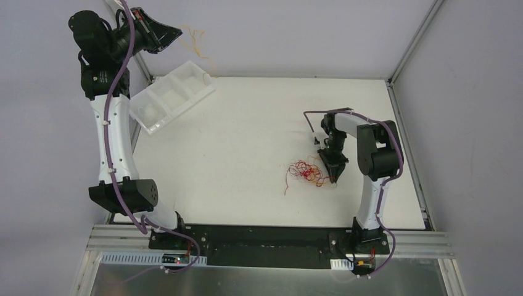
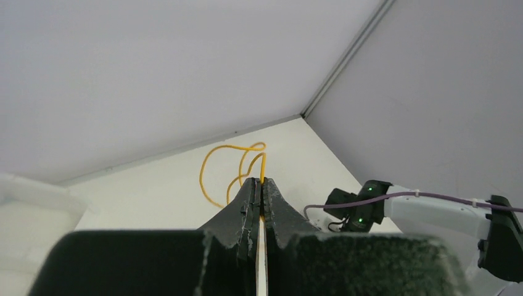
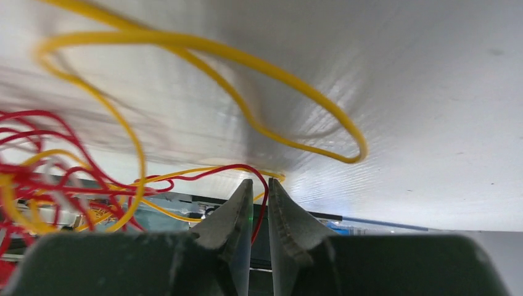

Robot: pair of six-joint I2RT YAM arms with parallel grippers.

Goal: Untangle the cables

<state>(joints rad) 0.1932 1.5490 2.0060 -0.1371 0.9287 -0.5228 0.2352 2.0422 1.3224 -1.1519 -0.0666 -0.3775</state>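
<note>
Hair-thin glossy cables (image 1: 306, 172) in red, orange and yellow, curled in a loose tangle on the matte white table (image 1: 247, 123), right of centre. At its right edge, right claw (image 3: 259, 185) pressed nearly together on a red loop (image 3: 243, 165). High at far left, above a white compartmented tray (image 1: 161, 110), left claw (image 2: 260, 182) pinching one kinked yellow strand (image 2: 264, 165).

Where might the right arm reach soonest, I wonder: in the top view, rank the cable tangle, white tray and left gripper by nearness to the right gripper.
1. cable tangle, just left of the right gripper.
2. white tray, far left.
3. left gripper, far-left corner, raised, pinching a yellow strand.
</note>
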